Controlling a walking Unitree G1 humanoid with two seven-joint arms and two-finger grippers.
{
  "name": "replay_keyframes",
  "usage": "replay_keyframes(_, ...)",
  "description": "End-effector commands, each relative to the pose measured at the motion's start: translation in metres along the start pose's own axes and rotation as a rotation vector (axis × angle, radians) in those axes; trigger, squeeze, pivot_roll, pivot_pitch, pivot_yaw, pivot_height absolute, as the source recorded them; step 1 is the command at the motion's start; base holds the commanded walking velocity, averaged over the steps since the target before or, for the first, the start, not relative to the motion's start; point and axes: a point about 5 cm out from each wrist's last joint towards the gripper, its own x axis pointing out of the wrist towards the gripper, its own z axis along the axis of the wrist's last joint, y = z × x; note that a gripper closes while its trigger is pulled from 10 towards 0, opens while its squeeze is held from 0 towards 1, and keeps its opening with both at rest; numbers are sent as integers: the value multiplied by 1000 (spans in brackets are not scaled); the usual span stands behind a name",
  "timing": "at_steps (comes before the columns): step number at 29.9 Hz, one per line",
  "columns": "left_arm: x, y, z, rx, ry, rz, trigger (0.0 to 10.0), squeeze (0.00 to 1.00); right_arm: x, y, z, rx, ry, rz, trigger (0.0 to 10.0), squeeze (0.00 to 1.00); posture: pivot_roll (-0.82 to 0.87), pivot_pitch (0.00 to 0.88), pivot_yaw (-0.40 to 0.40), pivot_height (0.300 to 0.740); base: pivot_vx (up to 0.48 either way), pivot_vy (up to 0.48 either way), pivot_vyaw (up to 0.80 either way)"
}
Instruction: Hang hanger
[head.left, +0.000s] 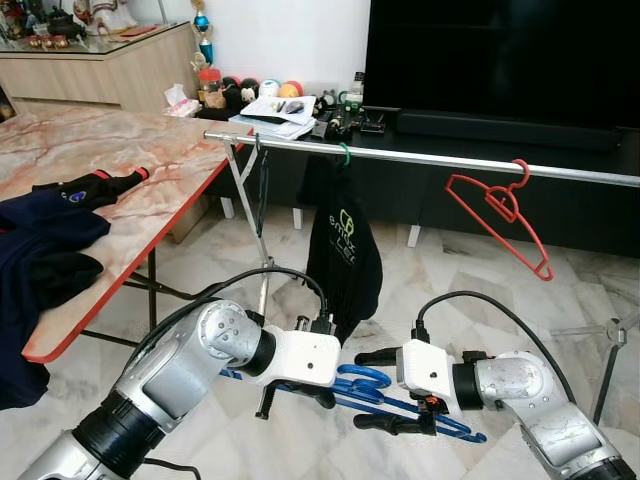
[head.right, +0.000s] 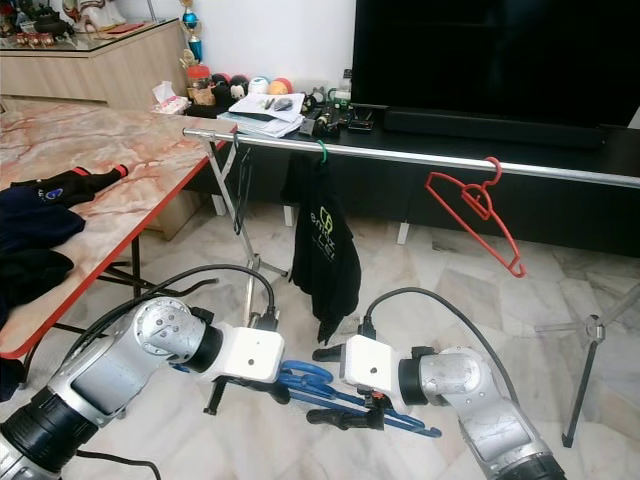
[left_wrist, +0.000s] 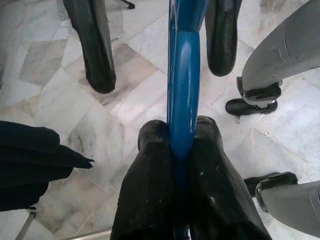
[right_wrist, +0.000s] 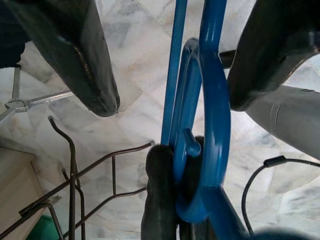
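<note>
A blue plastic hanger (head.left: 372, 386) is held low over the floor in front of me. My left gripper (left_wrist: 182, 140) is shut on it, with both fingertips pinching the blue bar near the hook (right_wrist: 210, 100). My right gripper (head.left: 374, 391) faces it from the right and is open, one finger on each side of the hanger with a gap to each. Higher up and farther away, a silver clothes rail (head.left: 430, 156) runs left to right. A red hanger (head.left: 500, 213) and a black garment (head.left: 343, 258) on a green hook hang from it.
A marble-topped table (head.left: 130, 165) with an orange edge stands on the left, with dark clothes (head.left: 40, 245) on it. Behind the rail are a black TV console (head.left: 470, 190) and a large screen. The rail's stand legs (head.left: 248, 200) rest on the tiled floor.
</note>
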Motion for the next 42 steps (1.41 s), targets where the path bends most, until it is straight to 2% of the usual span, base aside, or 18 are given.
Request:
replay_keyframes(1,-3,2,3,18,11,5,10000,0,1,-1,0,-20,12,3,0,0,23,30,23,740,0,0,0)
replay_keyframes(10,-3,3,4,19,15,5,10000,0,7,0,-1,-12,5,0,0,0,29,29,22,740,0,0,0)
replay_keyframes(42,-5,7,7,20,-13,39,10000,0,10,3,-6,4,8,9,0,0,30,26,19,740,0,0,0)
